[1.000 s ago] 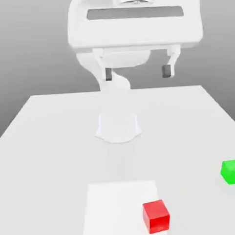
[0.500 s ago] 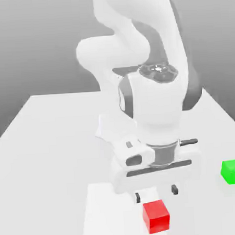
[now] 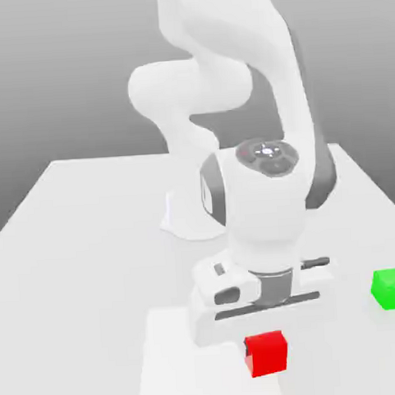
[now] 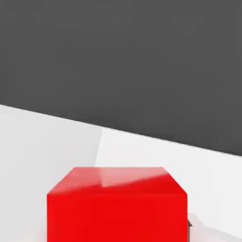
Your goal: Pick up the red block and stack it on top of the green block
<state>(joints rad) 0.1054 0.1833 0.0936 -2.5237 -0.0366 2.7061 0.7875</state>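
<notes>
The end effector (image 3: 266, 345) sits low over the red block (image 3: 267, 353) just off the tabletop (image 3: 88, 240), seemingly clamped on it, though its fingers are hidden; lifting higher and stacking on the green block (image 3: 392, 288), well apart, remain.

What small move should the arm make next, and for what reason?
Probably a short, straight lift. The gripper sits low over the small glossy red cube, its hand body covering the cube's top, and it appears shut on it. The small green cube stands apart toward the exterior view's right, on the white table, so the red cube likely must rise further before travelling there.
</notes>
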